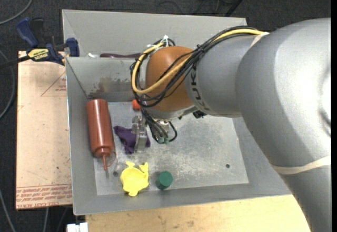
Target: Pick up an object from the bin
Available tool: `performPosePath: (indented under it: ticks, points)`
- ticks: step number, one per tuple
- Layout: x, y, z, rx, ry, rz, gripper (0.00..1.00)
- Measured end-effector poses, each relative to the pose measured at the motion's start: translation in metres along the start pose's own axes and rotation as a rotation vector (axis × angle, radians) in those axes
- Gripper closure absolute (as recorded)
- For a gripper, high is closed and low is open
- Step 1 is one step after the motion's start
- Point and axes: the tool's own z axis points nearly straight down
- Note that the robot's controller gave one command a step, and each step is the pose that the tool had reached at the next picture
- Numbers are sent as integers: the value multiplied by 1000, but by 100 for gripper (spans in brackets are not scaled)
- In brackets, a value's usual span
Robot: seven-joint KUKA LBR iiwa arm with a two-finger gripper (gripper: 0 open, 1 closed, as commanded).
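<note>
Finding: my gripper point(140, 137) is low in the grey bin point(210, 154), left of the frame's centre, at the right edge of a crumpled purple thing point(124, 137). Whether my jaws are apart, together or clamped on it I cannot tell; the wrist hides them. A red-brown bottle point(100, 124) lies just left of the purple thing, nozzle toward the lower edge. A yellow toy point(134, 177) and a small green cap point(165, 179) sit side by side below, apart from me.
</note>
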Motion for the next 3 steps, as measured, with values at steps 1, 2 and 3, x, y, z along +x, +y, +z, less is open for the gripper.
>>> performPosePath:
  ticks: [1,2,3]
  points:
    - [1,-2,-126,-2,-3,-35,100]
    - [1,-2,-125,-1,-3,-34,100]
    - [3,-2,-131,1,5,-34,100]
